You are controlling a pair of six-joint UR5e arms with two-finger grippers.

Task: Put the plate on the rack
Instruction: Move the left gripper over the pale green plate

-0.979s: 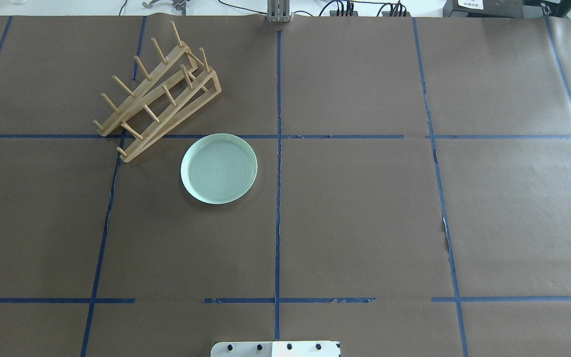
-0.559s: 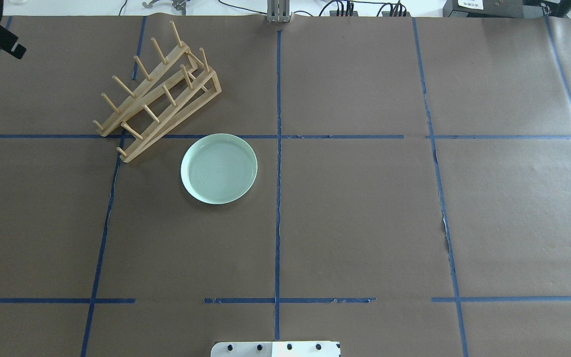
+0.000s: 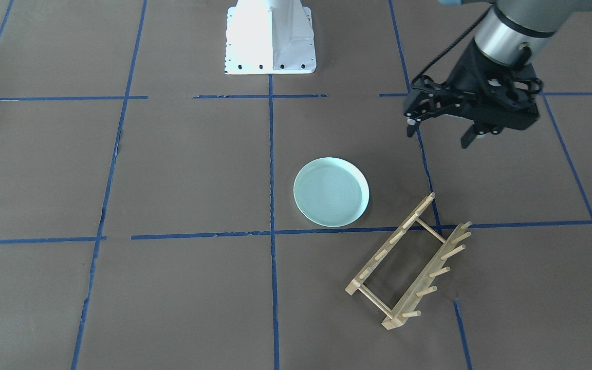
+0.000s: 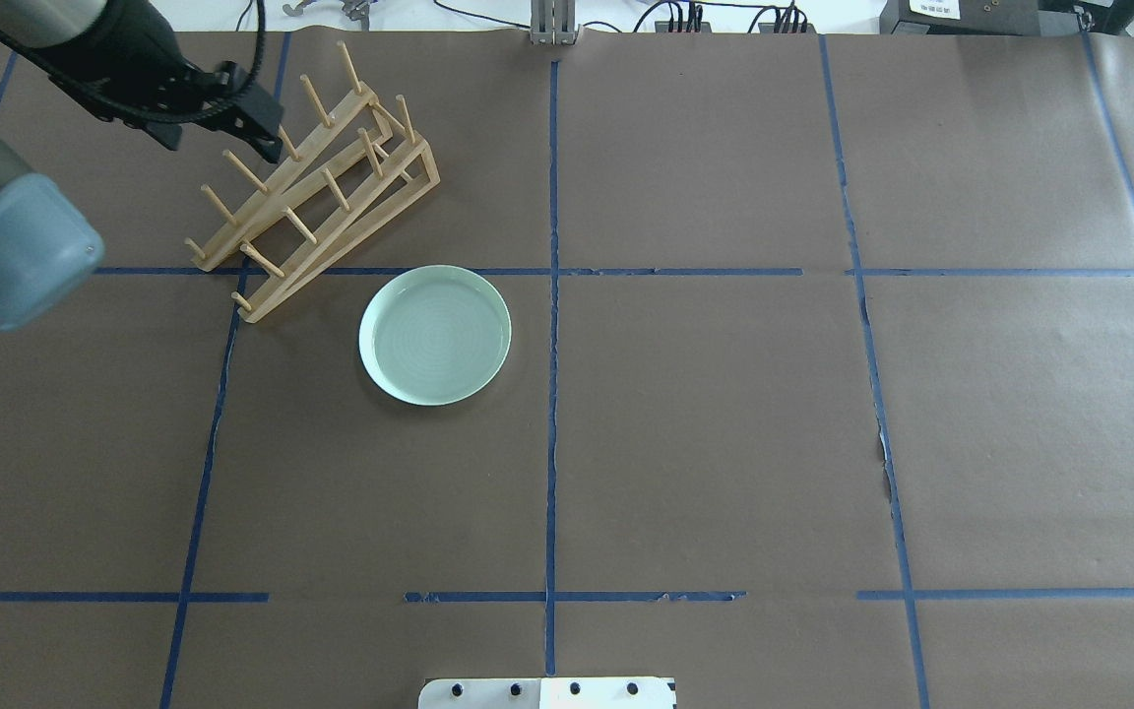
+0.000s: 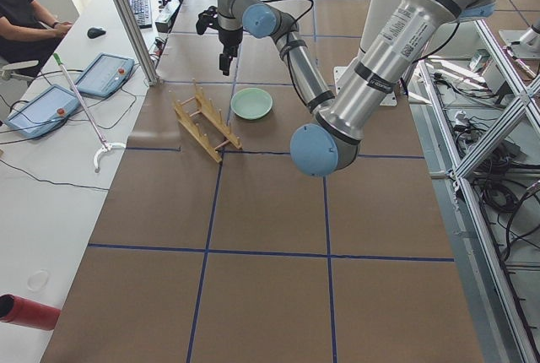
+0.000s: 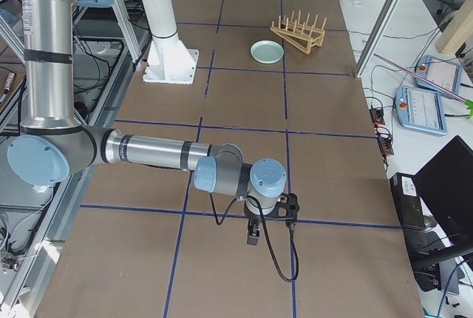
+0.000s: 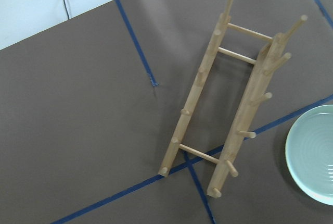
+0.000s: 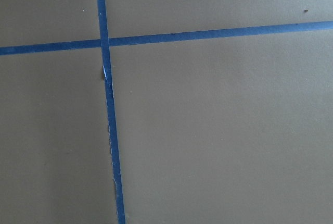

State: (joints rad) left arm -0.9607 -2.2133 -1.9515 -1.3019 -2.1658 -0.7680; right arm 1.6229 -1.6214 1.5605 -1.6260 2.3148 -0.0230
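Note:
The pale mint-green plate [image 4: 435,335] lies flat on the brown paper, also in the front view [image 3: 331,191] and at the left wrist view's right edge [image 7: 317,161]. The light-wood rack [image 4: 350,231] stands beside it, apart from it, on the robot's left and farther out [image 3: 428,276] [image 7: 245,115]. My left gripper [image 3: 440,134] hangs open and empty, high above the table near the rack [image 4: 218,133]. My right gripper [image 6: 255,233] shows only in the exterior right view, far from both, low over the paper. It is open.
The white robot base plate [image 3: 270,41] sits at the table's near edge [image 4: 547,692]. Blue tape lines grid the paper. An operator [image 5: 21,13] sits at a side desk with tablets. A metal post [image 4: 553,25] stands at the far edge.
My left arm has come in from the upper left of the overhead view, and its gripper now hangs by the rack's far rail. Plate and rack have not moved.

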